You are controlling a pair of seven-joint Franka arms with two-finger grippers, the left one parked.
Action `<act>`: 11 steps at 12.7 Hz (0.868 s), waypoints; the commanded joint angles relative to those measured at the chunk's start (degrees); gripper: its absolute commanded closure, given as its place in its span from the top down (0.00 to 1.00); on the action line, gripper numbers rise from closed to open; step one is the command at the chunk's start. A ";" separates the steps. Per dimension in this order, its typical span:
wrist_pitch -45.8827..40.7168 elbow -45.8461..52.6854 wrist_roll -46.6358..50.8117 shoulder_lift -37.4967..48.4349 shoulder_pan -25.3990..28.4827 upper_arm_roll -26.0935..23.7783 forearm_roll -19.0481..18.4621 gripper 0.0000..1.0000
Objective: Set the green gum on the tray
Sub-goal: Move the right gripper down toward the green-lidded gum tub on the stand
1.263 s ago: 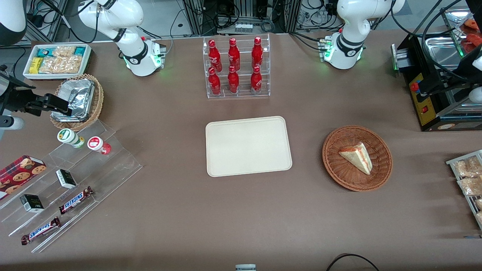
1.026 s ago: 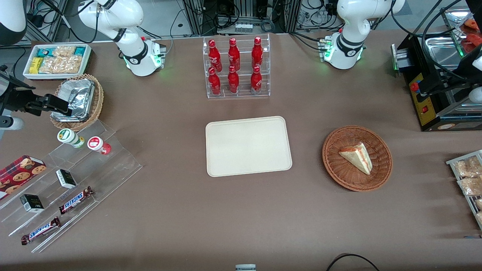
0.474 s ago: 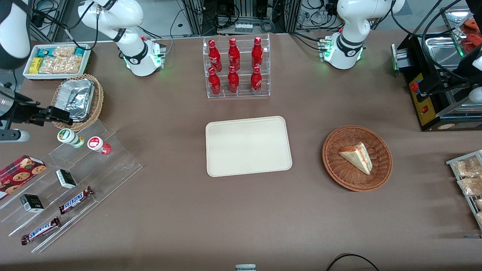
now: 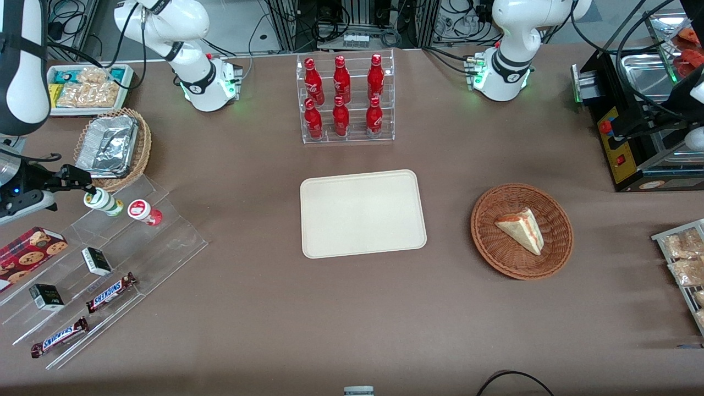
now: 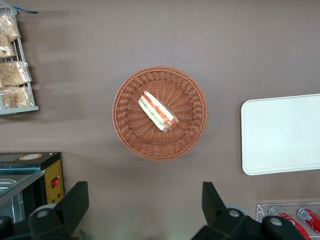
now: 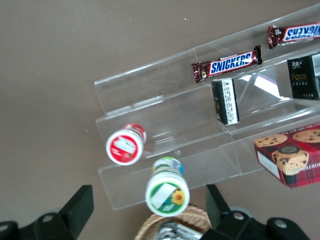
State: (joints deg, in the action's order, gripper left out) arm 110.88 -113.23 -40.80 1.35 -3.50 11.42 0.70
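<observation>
The green gum (image 4: 102,202) is a small canister with a white lid ringed in green. It stands on the top step of a clear acrylic stand (image 4: 165,242), beside a red-lidded canister (image 4: 144,212). My right gripper (image 4: 82,181) hovers well above it at the working arm's end of the table. In the right wrist view the green gum (image 6: 167,192) lies between the two wide-apart fingers (image 6: 80,200) of the open, empty gripper (image 6: 148,196). The cream tray (image 4: 363,213) lies empty mid-table and also shows in the left wrist view (image 5: 280,135).
A wicker basket with foil (image 4: 113,148) is close by the gripper. Snickers bars (image 4: 110,291), small dark boxes (image 4: 96,261) and a cookie box (image 4: 30,250) share the stand. A rack of red bottles (image 4: 344,99) and a sandwich basket (image 4: 521,231) stand farther along.
My right gripper has moved from over the foil basket nearer to the front camera, and now sits over the green gum. Nothing else moved.
</observation>
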 commanded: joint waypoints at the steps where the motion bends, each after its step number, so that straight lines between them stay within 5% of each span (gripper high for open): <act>1: 4.60 -7.95 -5.77 5.50 -0.01 0.88 0.09 1.00; 11: 21.47 -21.06 -10.70 6.91 0.08 4.05 1.32 1.00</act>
State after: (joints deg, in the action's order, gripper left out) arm 129.10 -131.27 -50.61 6.78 -3.51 15.05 0.98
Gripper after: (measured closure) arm 0.000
